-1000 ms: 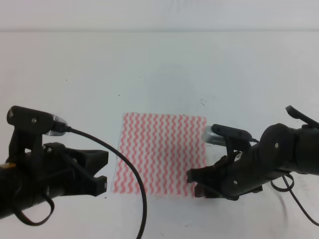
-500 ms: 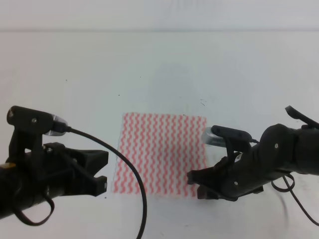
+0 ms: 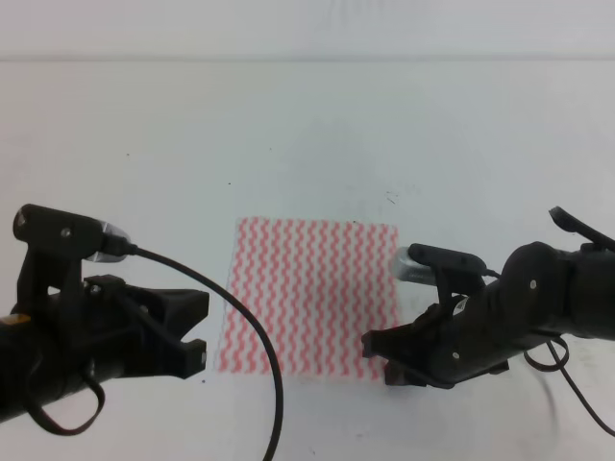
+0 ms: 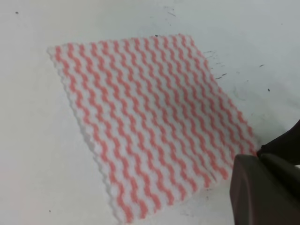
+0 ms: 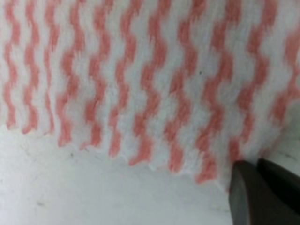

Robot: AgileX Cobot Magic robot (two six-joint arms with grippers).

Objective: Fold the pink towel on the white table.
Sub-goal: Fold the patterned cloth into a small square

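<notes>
The pink towel (image 3: 309,296) lies flat and fully spread on the white table (image 3: 288,134), near the middle and toward the near edge. You can see no fold in it.

Your right gripper (image 3: 377,352) sits low at the towel's near right corner. In the right wrist view, its dark fingertips (image 5: 255,187) sit just at the wavy near edge, but you cannot tell whether they touch the cloth. Whether the jaws are open or closed, the pictures do not show.

Your left gripper (image 3: 199,331) rests just left of the towel's near left corner, apart from the cloth, its two fingers spread with a clear gap and nothing between them. A black cable (image 3: 252,336) crosses over the towel's left side.
</notes>
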